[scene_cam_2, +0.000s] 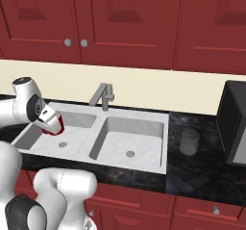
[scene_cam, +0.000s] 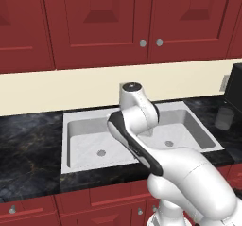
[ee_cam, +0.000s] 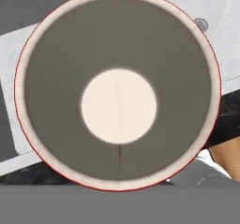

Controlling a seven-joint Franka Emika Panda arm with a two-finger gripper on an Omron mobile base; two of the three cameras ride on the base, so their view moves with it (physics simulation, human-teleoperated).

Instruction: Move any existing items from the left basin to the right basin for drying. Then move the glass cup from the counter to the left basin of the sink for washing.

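Note:
The red cup [scene_cam_2: 54, 124] hangs tilted above the left basin [scene_cam_2: 33, 138], clear of its floor. My gripper [scene_cam_2: 48, 118] is shut on it. In the hand view the cup's pale rim and dark inside [ee_cam: 119, 89] face the camera, and my fingertips are hidden behind it. The right basin [scene_cam_2: 120, 136] holds nothing. On the counter [scene_cam_2: 202, 173] to the right of the sink, the grey glass cup [scene_cam_2: 189, 141] stands upright. In the left base view my arm covers the middle of the sink; the left basin [scene_cam: 87, 136], the right basin [scene_cam: 184, 129] and the glass cup [scene_cam: 224, 118] show around it.
A grey angular faucet [scene_cam_2: 103, 97] rises at the sink's back middle. A black appliance [scene_cam_2: 235, 123] stands on the counter just right of the glass cup. Red cabinets hang above the cream back wall. Black worktop [scene_cam: 28, 149] stretches left of the sink.

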